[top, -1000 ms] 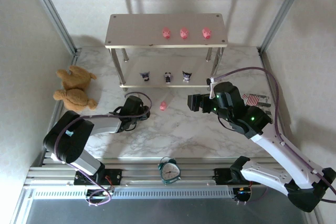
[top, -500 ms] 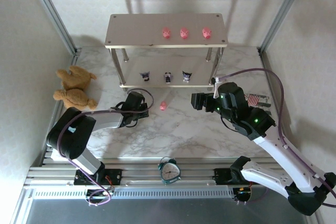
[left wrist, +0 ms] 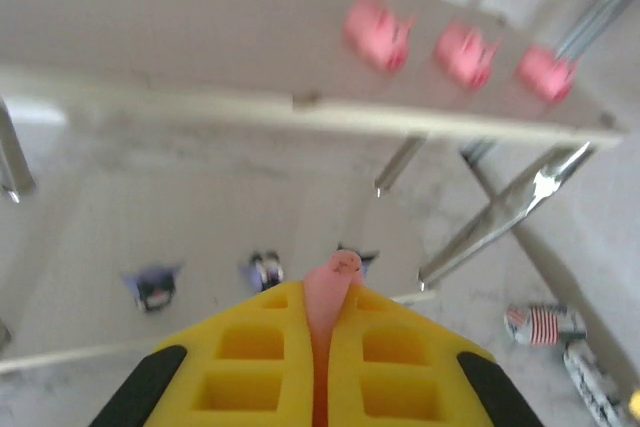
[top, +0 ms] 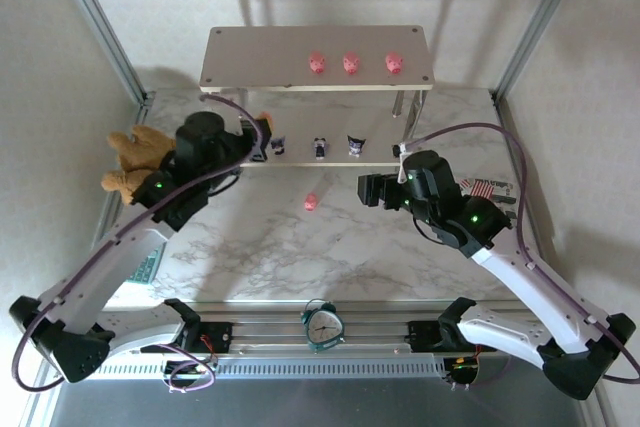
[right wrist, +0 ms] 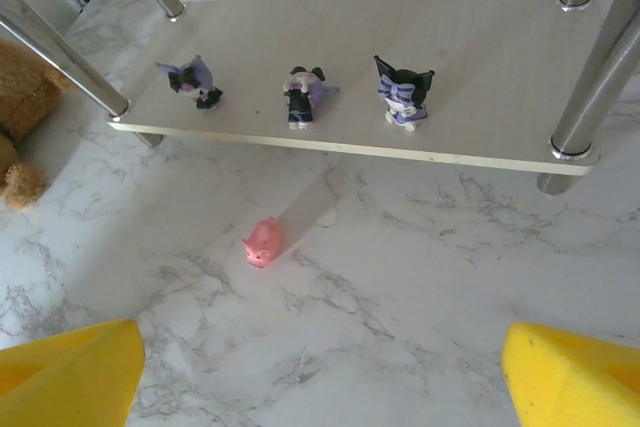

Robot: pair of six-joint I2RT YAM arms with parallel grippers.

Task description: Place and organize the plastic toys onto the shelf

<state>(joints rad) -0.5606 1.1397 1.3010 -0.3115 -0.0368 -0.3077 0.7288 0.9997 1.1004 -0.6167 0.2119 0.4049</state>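
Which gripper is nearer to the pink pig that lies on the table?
Right. The right gripper, open, is a little to the right of the pig, over the table. The left gripper, shut on another pig, is farther, raised by the shelf's left end.

The overhead camera looks down from behind the arm bases point(top: 200, 332) over the beige two-tier metal-legged shelf point(top: 270, 57). The left wrist camera views it from above, close; the right from above its lower board, close. All share the three purple-and-white plastic figurines point(right wrist: 300, 97) on its lower board point(right wrist: 480, 127).
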